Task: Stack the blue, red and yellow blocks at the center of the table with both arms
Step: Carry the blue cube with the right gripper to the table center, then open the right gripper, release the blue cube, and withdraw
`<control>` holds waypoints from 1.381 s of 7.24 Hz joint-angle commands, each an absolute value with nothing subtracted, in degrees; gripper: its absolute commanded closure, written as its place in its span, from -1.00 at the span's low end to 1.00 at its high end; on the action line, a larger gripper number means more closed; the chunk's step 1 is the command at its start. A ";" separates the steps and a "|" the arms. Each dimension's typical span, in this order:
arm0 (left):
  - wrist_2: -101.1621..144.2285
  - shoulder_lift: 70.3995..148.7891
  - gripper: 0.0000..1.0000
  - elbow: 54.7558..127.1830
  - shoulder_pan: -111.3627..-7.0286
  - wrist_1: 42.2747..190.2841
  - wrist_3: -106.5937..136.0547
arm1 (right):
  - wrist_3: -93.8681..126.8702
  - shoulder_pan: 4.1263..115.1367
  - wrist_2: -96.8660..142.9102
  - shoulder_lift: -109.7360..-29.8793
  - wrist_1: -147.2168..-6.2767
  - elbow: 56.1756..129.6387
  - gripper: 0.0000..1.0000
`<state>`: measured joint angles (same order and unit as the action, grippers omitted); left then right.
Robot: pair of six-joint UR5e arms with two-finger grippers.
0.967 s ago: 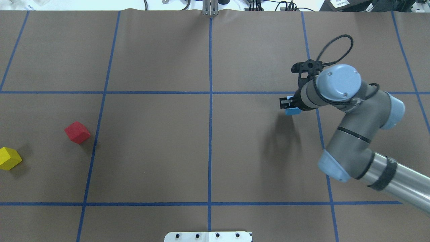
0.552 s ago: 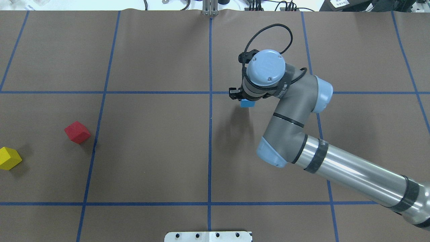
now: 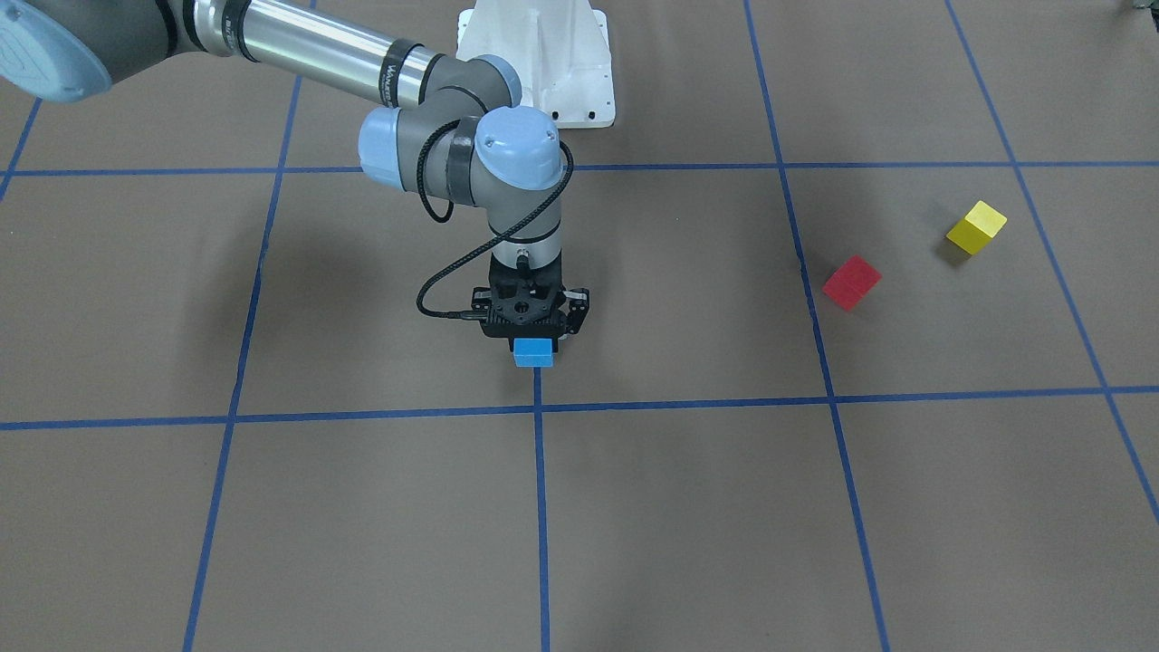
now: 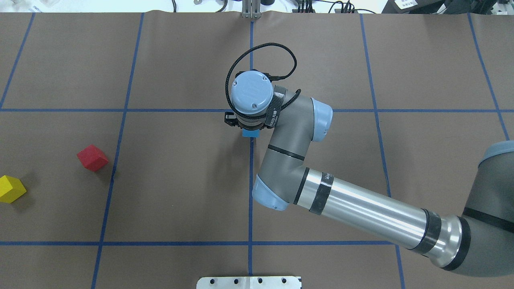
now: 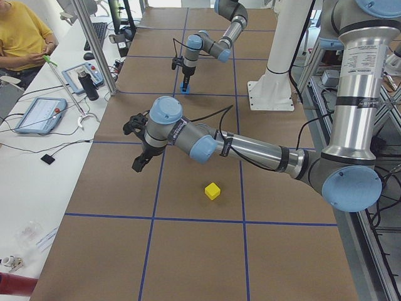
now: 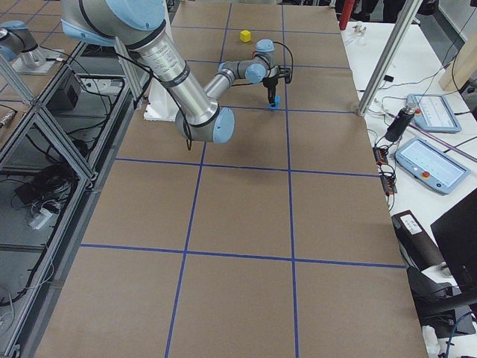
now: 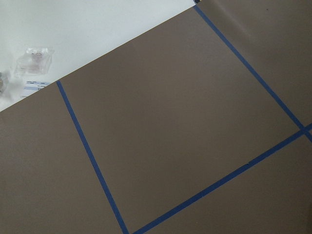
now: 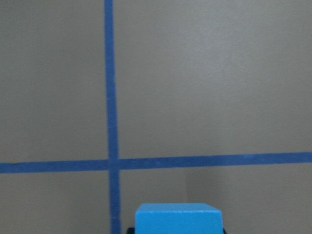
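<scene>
The right hand [image 3: 534,341] pinches the blue block [image 3: 533,355], which juts just below it, beside the central tape crossing [image 3: 538,405] on the worktop [image 3: 688,507]. The block is a plain bright-blue cube. The left hand is open.

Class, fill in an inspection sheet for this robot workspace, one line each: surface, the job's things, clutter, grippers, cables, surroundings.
Surface: brown paper-covered table, marked with a blue tape grid.
Job's things: blue cube block held near the centre tape crossing; red cube block and yellow cube block lie apart on the robot's left side.
Clutter: clear plastic packet on the white bench beside the paper.
Grippers: right gripper shut on the blue cube block; left gripper hangs over the table, open.
Cables: black cable loop at the right wrist.
Surroundings: person in a yellow shirt at the side bench, which holds a tablet.
</scene>
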<state>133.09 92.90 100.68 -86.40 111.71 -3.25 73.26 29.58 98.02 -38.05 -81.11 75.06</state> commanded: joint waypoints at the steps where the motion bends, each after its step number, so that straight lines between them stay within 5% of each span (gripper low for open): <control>1: 133.07 92.90 -1.00 100.55 -86.40 111.71 -3.25 | 73.39 28.66 97.82 -38.32 -81.12 74.62 0.32; 2: 133.07 92.81 -1.00 100.63 -86.40 111.80 -3.25 | 73.48 27.96 97.47 -38.58 -81.21 74.62 -0.69; 3: 133.07 92.81 -1.00 100.63 -86.40 111.80 -3.25 | 73.65 27.25 94.69 -38.84 -81.21 74.62 -0.99; 7: 133.15 92.90 -1.00 100.63 -86.40 111.80 -3.25 | 73.04 28.55 95.44 -38.76 -81.38 76.45 -1.00; 10: 133.33 93.07 -1.00 101.16 -85.87 113.89 4.47 | 69.64 40.03 106.67 -39.81 -81.83 79.71 -1.00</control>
